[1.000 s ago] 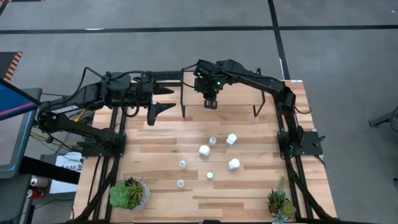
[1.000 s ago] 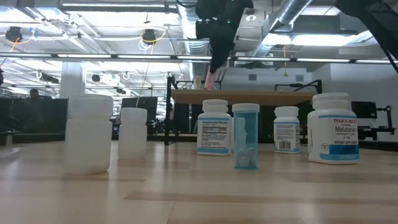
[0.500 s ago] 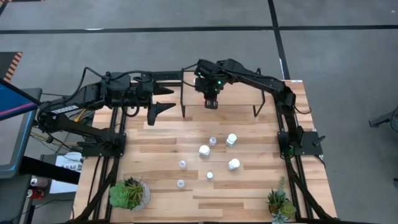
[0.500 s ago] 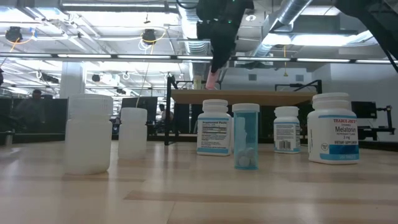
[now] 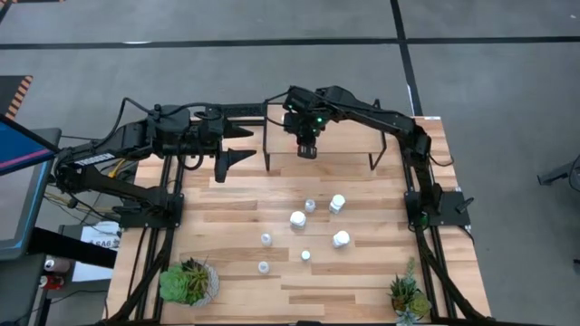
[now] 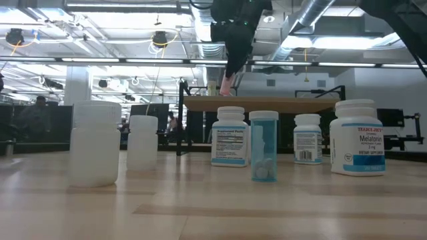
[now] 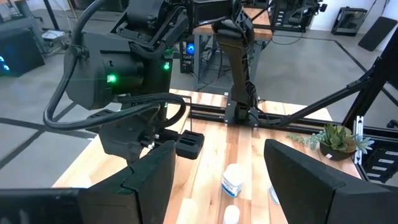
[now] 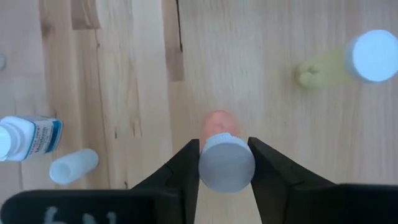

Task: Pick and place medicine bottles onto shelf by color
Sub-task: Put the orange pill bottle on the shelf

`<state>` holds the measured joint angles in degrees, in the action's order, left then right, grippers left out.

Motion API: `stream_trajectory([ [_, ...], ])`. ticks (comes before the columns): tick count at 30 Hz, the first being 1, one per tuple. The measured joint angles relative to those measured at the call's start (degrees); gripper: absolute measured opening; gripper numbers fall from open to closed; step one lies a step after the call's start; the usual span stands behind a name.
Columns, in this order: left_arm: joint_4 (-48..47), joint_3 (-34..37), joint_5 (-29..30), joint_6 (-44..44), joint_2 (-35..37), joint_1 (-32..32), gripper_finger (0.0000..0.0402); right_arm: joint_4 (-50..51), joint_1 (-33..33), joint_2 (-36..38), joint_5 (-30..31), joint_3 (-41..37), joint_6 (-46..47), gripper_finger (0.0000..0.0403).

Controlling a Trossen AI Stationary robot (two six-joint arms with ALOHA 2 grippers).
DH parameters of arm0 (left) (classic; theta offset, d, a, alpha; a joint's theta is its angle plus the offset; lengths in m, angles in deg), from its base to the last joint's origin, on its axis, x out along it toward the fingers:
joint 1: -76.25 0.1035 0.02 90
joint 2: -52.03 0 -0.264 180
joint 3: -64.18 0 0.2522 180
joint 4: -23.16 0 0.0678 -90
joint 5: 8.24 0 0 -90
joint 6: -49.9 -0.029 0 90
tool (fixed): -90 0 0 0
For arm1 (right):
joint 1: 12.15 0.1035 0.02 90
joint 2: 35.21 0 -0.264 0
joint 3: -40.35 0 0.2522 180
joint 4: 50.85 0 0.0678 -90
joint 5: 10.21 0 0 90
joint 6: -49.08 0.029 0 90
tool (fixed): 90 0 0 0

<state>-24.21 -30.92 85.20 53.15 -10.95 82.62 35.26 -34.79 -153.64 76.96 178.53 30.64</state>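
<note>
My right gripper (image 5: 307, 150) stands over the shelf (image 5: 349, 141) at the table's far edge. It is shut on an orange-bodied medicine bottle (image 8: 219, 123) with a white cap. In the low view this bottle (image 6: 227, 85) is right at the shelf's top board (image 6: 280, 103). A yellow-bodied bottle (image 8: 348, 62) stands on the shelf nearby. Several more bottles (image 5: 297, 218) stand on their bases on the table's middle. My left gripper (image 5: 237, 145) hovers open at the far left, holding nothing. My right gripper pinches the orange bottle's white cap (image 8: 227, 167) between its two fingers, one on either side. The fingers come from above, slanting down. The bottle's body points down toward the shelf board; whether its bottom rests on the board I cannot tell.
Two potted green plants sit at the near corners, one left (image 5: 188, 281) and one right (image 5: 408, 297). A blue-labelled bottle (image 8: 28, 138) and a pale one (image 8: 73, 166) show on the table beside the shelf. The shelf's thin black legs (image 5: 268, 154) stand by my right gripper.
</note>
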Motion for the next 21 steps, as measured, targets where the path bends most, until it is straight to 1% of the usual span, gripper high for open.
stream_trajectory([
  [5, -0.26, 0.0, 0.0, 0.0, 0.0, 0.0, 0.0234, 0.05, -0.07, 0.0, 0.02, 0.0, -0.01, 0.0156],
  [14, -0.37, 0.0, 0.0, 0.0, 0.0, 0.0, 0.0234, 0.05, -0.09, 0.02, 0.02, 0.0, -0.06, 0.016],
  [21, -0.39, 0.0, 0.0, 0.0, 0.0, 0.0, 0.0234, 0.05, -0.53, 0.02, 0.02, 0.0, -0.04, 0.0175],
])
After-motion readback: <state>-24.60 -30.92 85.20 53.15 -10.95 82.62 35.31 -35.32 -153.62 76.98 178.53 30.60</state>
